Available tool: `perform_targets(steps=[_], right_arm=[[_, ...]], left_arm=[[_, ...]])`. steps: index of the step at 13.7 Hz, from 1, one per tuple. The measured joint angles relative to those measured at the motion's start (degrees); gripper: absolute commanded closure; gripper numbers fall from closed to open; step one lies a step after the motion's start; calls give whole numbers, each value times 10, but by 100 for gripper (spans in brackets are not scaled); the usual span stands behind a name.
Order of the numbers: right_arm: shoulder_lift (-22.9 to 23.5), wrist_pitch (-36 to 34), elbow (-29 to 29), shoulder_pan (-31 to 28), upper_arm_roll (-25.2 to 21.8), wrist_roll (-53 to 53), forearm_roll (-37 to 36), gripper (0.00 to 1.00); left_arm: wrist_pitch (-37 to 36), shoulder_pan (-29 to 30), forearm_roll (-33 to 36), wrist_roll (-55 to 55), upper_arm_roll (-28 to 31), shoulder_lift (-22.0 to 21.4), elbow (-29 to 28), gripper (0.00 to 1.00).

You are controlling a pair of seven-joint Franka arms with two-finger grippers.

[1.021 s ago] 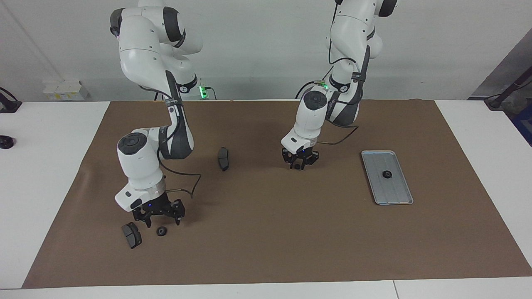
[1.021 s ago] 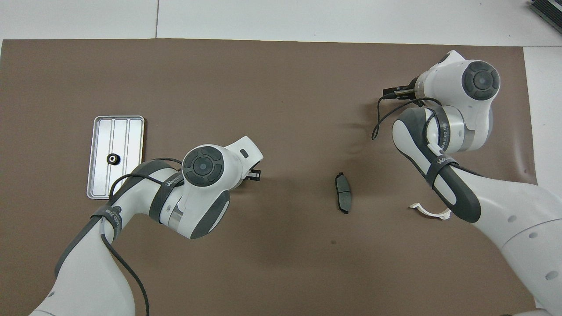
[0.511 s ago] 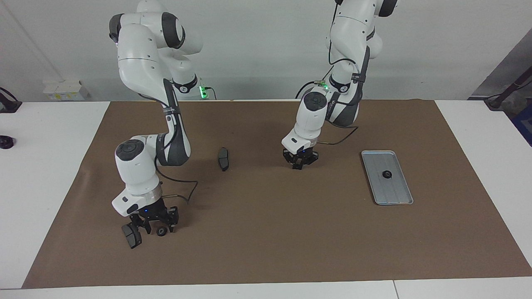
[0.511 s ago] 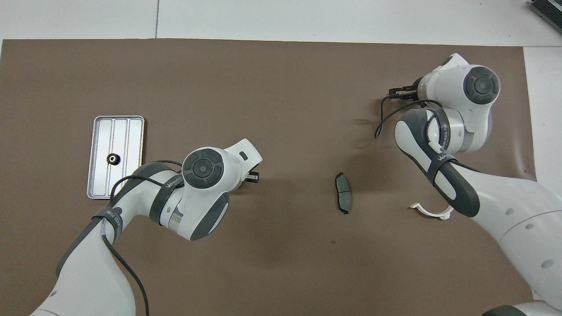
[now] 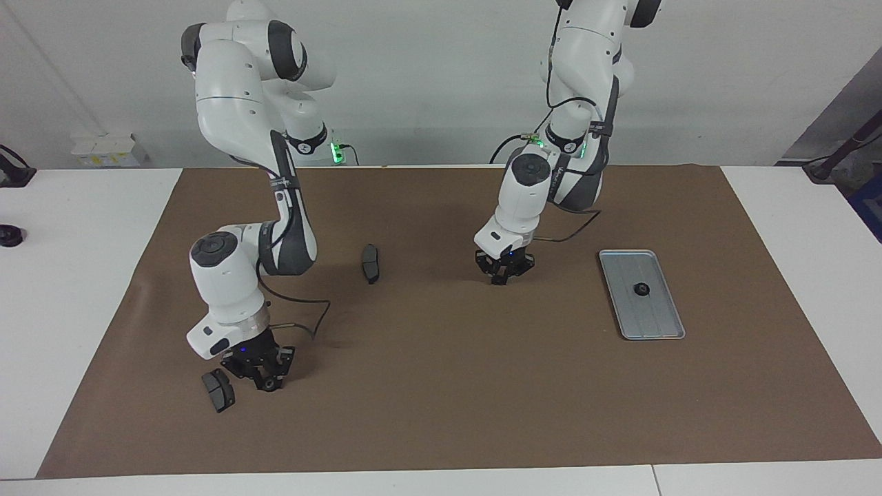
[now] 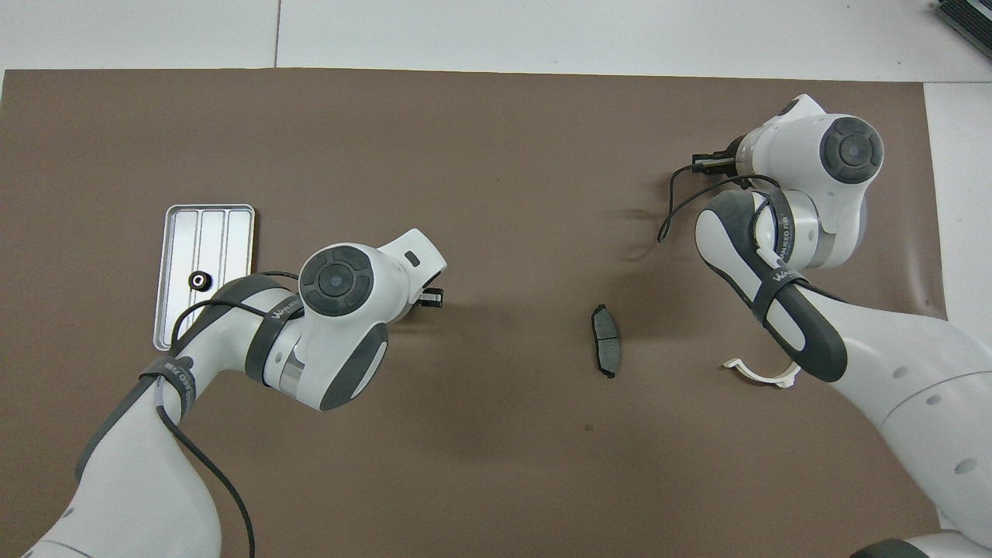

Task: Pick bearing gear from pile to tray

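Note:
The silver tray [image 5: 651, 320] lies toward the left arm's end of the mat with one black gear [image 5: 641, 289] in it; tray [image 6: 186, 325] and gear [image 6: 200, 280] also show in the overhead view. My left gripper [image 5: 503, 275] is shut on a small black gear, just above the mat at mid-table. My right gripper [image 5: 265, 381] is down at the mat, shut around another black gear beside a dark brake pad [image 5: 218, 390]. In the overhead view both hands hide their fingers and gears.
A second brake pad [image 5: 371, 263] lies between the two grippers, also seen from overhead [image 6: 605, 350]. A white half-ring bracket [image 6: 763, 375] lies by the right arm's forearm. A brown mat [image 5: 448, 386] covers the table.
The left gripper shut on its gear and shifted slightly toward the tray. The right gripper came down over the gear beside the brake pad and closed on it.

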Motion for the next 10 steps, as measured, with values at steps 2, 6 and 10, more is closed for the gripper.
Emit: perform_targets(steps=[2, 6, 10], right_arm=[[-8, -13, 3, 1, 1, 0, 0, 100], [-67, -117, 8, 29, 7, 13, 3, 100], [-121, -181, -13, 110, 9, 135, 3, 100]], left_arm=[[-24, 43, 0, 26, 2, -1, 29, 100], [-44, 160, 0, 122, 5, -3, 49, 100], [-44, 247, 0, 216, 4, -3, 43, 100]])
